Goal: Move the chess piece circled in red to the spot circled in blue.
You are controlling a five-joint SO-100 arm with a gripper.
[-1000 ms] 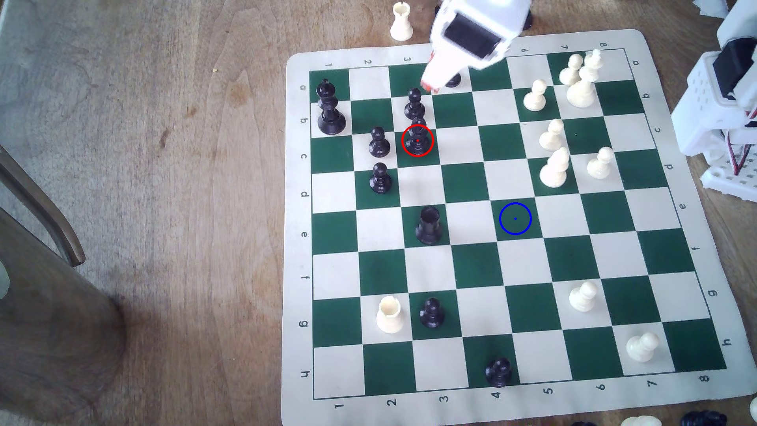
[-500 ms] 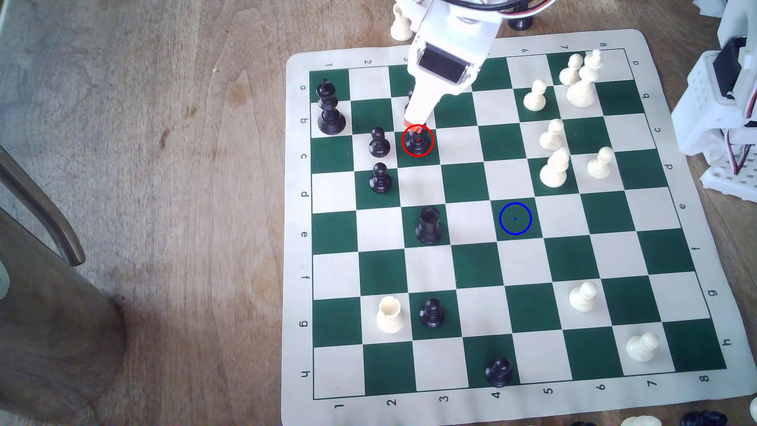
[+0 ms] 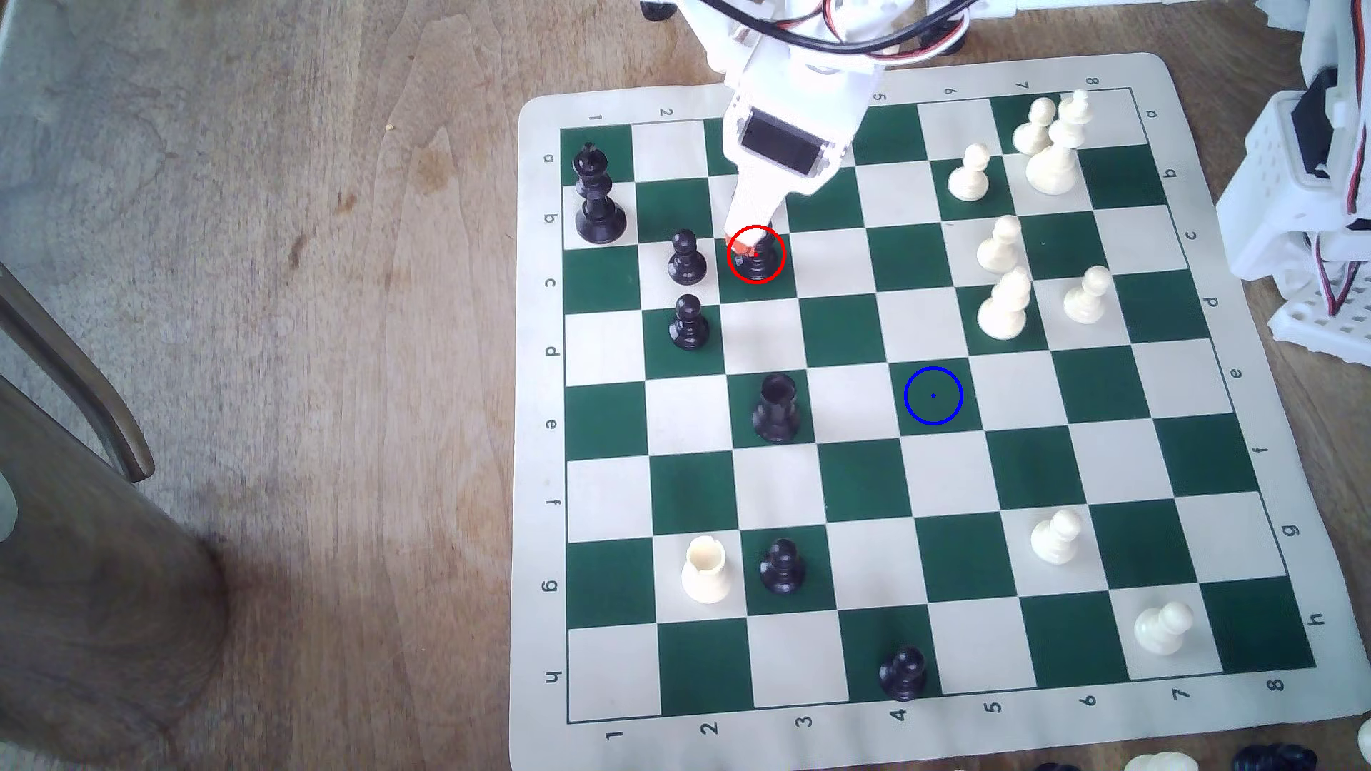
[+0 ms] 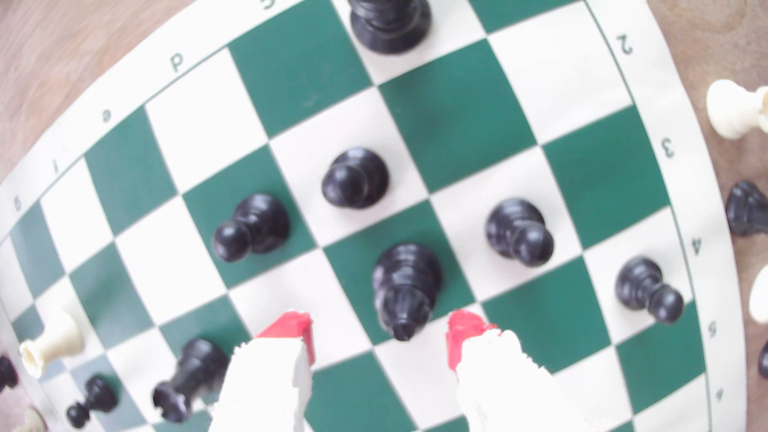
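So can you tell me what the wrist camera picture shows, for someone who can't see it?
The open tool, with two red tips, hangs over a black bishop on a green square of a chessboard. Black pawns stand around it.

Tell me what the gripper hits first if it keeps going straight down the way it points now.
Most likely the black bishop: the gripper is open, its red-tipped fingers either side of the bishop's head. The fingers themselves would probably slide past it toward the green square beneath; depth is unclear.
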